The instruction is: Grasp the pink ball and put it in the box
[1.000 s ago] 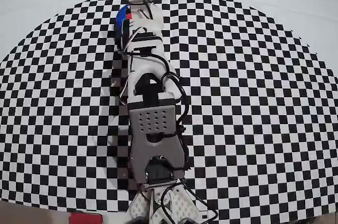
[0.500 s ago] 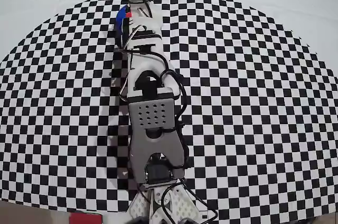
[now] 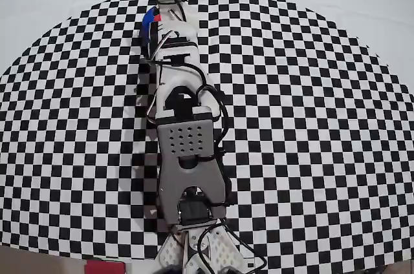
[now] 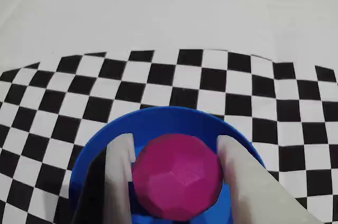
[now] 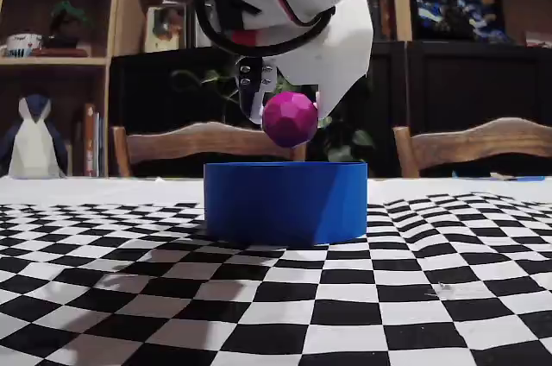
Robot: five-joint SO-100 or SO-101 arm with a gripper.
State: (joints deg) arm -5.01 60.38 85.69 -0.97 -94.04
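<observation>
Table (image 3: 323, 125): black-and-white checker cloth. Arm (image 3: 187, 145) stretched along it in the overhead view, covering most of the blue box (image 3: 150, 19); only a sliver of rim shows there. Fixed view shows the box (image 5: 285, 202) whole: round, low-walled, bright blue, standing on the table. Jaws clamped on the pink ball (image 4: 178, 176), one finger on each side, gripper (image 4: 177, 174) held above the box. Ball (image 5: 290, 119) is magenta, matte, faceted, clear of the rim. Wrist view shows it over the box interior (image 4: 158, 123); the overhead view hides the ball.
</observation>
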